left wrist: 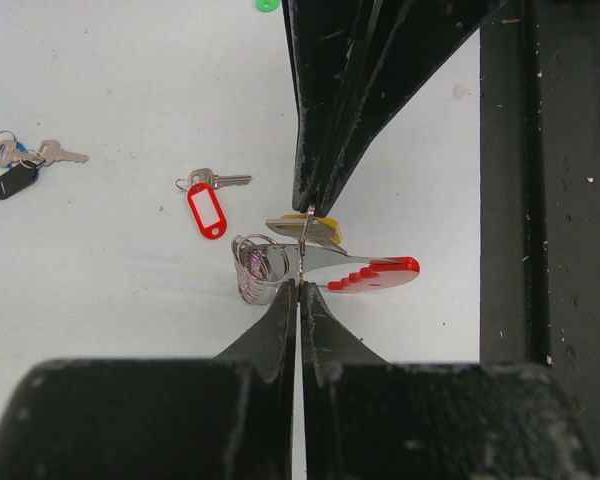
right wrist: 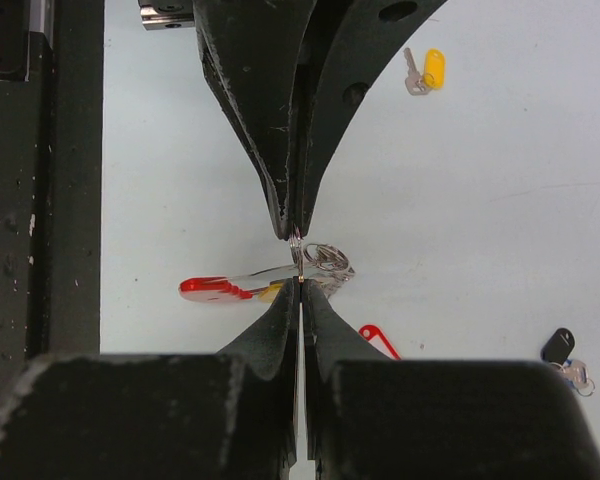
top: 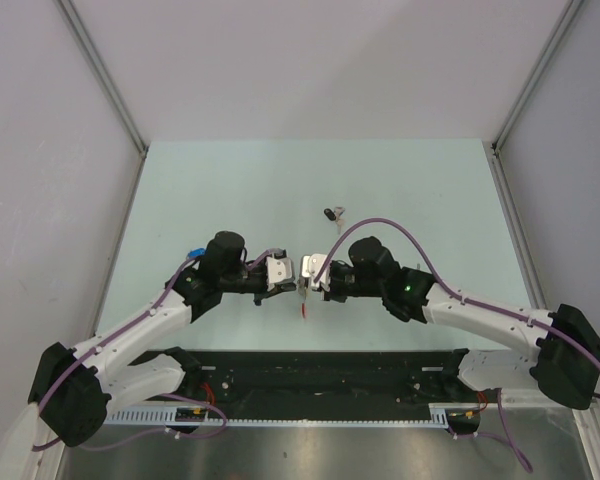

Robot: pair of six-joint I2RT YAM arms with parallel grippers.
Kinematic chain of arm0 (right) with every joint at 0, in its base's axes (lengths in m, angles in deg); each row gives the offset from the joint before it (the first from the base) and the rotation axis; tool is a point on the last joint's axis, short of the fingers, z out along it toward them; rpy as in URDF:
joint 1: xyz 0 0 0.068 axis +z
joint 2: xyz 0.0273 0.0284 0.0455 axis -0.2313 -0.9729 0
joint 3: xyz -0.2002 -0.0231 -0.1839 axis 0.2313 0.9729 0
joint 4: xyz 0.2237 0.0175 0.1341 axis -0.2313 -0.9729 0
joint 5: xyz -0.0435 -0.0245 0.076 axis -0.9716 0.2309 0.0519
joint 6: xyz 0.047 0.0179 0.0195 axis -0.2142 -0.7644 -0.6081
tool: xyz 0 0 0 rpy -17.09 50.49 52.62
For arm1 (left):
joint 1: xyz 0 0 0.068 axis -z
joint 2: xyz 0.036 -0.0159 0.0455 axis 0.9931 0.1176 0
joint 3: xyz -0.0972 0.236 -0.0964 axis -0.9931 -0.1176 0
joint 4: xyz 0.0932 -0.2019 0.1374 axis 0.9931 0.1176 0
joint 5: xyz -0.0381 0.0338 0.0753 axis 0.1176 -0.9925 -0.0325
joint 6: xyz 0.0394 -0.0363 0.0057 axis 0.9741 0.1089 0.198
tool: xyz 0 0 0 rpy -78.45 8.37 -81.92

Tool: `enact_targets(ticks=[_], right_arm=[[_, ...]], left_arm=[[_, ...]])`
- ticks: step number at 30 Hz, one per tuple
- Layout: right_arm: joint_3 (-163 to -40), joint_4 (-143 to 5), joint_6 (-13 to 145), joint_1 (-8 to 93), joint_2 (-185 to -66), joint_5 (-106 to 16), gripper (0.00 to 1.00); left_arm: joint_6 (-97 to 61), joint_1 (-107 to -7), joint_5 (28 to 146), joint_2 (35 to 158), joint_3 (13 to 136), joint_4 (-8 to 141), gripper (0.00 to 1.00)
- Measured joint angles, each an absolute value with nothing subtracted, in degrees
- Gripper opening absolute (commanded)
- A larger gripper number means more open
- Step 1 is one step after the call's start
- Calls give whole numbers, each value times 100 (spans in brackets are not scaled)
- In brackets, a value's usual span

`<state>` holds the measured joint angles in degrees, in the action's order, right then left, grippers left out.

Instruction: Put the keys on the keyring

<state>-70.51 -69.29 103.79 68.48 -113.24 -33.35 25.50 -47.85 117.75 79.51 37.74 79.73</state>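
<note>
Grippers: my 2 meet tip to tip above the near middle of the table (top: 230, 190).
Left gripper (left wrist: 298, 292): fingers pressed together, pinching the keyring (left wrist: 380, 272) beside its silver coil.
Right gripper (right wrist: 300, 285): fingers pressed together on a thin wire loop running across to the left tips. It seems to be the ring of the yellow-tag key (left wrist: 315, 224), but the tips hide the contact.
Keyring position: held off the table between both tips, red toothed part toward my bases, coil on the far side.
Loose keys, all flat on the table: red-tag key (left wrist: 207, 208) near the held cluster; black-tag key (left wrist: 13, 182) farther out, bunched with 1 more key; second yellow-tag key (right wrist: 427, 70) well apart.
</note>
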Motion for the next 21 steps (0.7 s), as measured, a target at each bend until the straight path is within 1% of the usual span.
enact_targets(ticks=[21], right_arm=[[-7241,-7121,10442,6822,-11481,-3173,0]], left_arm=[[2638,-4782,11775,7918,3759,8002,1]])
